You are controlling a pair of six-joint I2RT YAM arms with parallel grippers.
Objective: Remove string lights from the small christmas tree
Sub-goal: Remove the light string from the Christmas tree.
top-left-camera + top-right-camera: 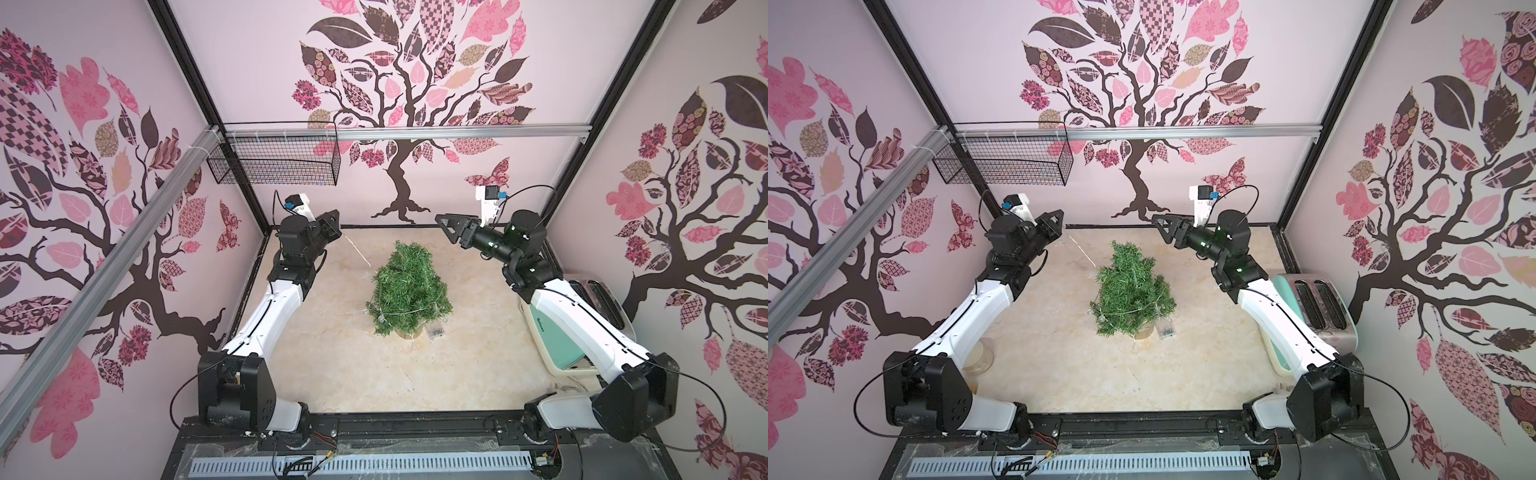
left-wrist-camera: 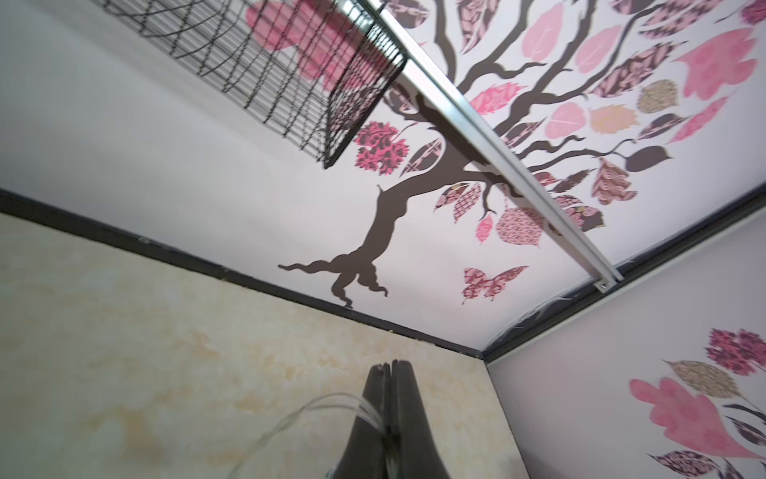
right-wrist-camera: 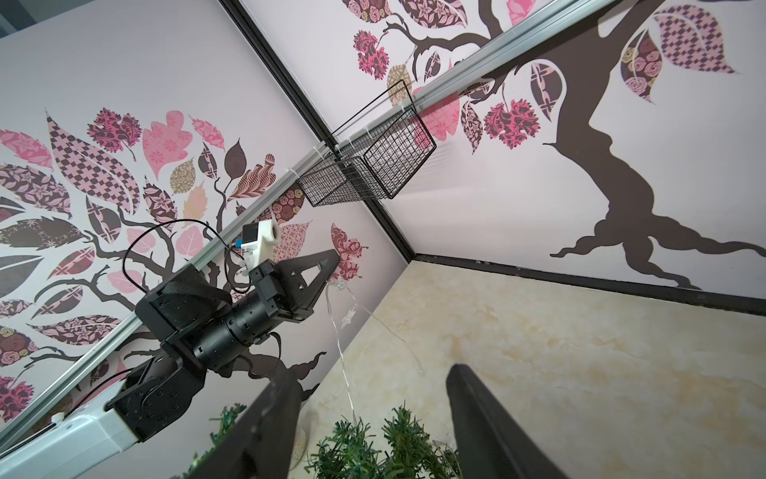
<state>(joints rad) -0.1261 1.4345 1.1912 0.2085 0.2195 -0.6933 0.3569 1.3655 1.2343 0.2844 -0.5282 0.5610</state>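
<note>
The small christmas tree (image 1: 409, 286) (image 1: 1131, 286) stands upright mid-table on its log base. The string lights (image 1: 358, 252) run as a thin wire from the treetop up to my left gripper (image 1: 338, 230) (image 2: 391, 365), which is shut on the strand (image 2: 331, 400), raised near the back left. More of the strand loops round the lower branches (image 1: 399, 312), and the clear battery box (image 1: 435, 331) (image 1: 1166, 330) lies by the base. My right gripper (image 1: 440, 220) (image 3: 371, 370) hovers open above and to the right of the treetop (image 3: 373, 448), holding nothing.
A black wire basket (image 1: 274, 158) hangs on the back rail at the left. A toaster (image 1: 1320, 305) and a mint-green appliance (image 1: 552, 332) sit along the right wall under the right arm. A glass jar (image 1: 978, 357) stands by the left arm.
</note>
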